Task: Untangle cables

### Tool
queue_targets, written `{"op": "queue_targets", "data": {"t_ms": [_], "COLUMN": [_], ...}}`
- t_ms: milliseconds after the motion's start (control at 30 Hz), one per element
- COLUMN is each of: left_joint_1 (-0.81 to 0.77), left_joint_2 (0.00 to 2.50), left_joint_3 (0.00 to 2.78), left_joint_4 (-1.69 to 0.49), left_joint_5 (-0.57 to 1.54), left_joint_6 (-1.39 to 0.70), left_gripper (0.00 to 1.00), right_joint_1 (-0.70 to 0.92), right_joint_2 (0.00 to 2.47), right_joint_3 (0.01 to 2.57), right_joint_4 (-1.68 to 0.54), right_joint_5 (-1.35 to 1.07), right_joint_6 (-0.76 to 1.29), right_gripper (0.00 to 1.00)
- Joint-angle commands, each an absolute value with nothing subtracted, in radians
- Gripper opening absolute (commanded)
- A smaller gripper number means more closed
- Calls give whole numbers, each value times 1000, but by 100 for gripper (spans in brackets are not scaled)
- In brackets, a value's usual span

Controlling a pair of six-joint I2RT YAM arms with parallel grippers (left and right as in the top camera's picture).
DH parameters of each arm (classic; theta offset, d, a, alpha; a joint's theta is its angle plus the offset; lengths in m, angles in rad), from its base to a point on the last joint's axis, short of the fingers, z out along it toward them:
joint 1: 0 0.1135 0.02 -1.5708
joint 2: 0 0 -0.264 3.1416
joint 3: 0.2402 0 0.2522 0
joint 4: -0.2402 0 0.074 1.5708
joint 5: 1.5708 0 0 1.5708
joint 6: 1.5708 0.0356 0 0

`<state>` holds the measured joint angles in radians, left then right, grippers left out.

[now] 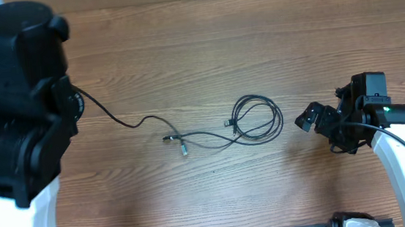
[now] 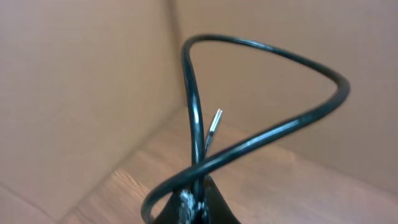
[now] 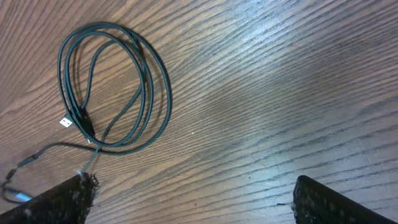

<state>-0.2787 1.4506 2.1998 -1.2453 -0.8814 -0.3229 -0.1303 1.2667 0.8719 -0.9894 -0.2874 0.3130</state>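
Thin black cables lie mid-table. One is wound into a loose coil (image 1: 252,97), which also shows in the right wrist view (image 3: 166,93) with a small silver plug (image 3: 65,122). A strand runs left from the coil to plug ends (image 1: 169,138). Another cable (image 1: 118,121) rises from there up to my raised left arm. In the left wrist view my left gripper (image 2: 196,208) is shut on a black cable loop (image 2: 261,137), with a silver plug tip (image 2: 214,121) sticking up. My right gripper (image 1: 309,119) (image 3: 194,183) is open and empty, low over the table, right of the coil.
The wooden table (image 1: 204,47) carries only the cables. The left arm's bulky body (image 1: 18,107) hides the table's left side from above. A beige wall (image 2: 74,93) fills the left wrist view behind the held loop.
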Motion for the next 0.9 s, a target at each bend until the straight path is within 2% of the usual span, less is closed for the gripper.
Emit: {"op": "queue_targets", "data": {"t_ms": [0, 67, 167, 300, 367, 567, 633, 733, 800, 867], "left_joint_1": [-275, -275, -275, -275, -275, -275, -275, -275, -275, -275], "left_joint_2": [1532, 1566, 1634, 1712, 1744, 1778, 1778, 1779, 1779, 1779], "left_joint_3": [2193, 2193, 2193, 2193, 2193, 2193, 2193, 2188, 2181, 2172], "left_joint_4": [-1316, -1349, -1406, -1431, -1448, -1521, -1561, -1623, -1650, -1674], "left_joint_5": [-624, -509, -218, 206, 323, 288, 141, -87, -33, 89], "left_joint_6": [-374, -373, -328, -128, -61, -29, -53, -247, -239, -122], "left_gripper": [4, 5, 4, 4, 4, 4, 4, 4, 4, 4], "right_joint_1": [-128, -128, -128, -128, -128, -128, -128, -128, -128, -128], "right_joint_2": [1253, 1253, 1253, 1253, 1253, 1253, 1253, 1253, 1253, 1253], "right_joint_3": [898, 898, 898, 898, 898, 898, 898, 898, 898, 898], "right_joint_4": [-993, -994, -994, -994, -995, -998, -998, -998, -998, -998], "right_joint_5": [-280, -280, -280, -280, -280, -280, -280, -280, -280, -280], "right_joint_6": [305, 304, 305, 305, 304, 304, 304, 305, 304, 304], "right_gripper": [100, 100, 100, 100, 100, 100, 100, 100, 100, 100]}}
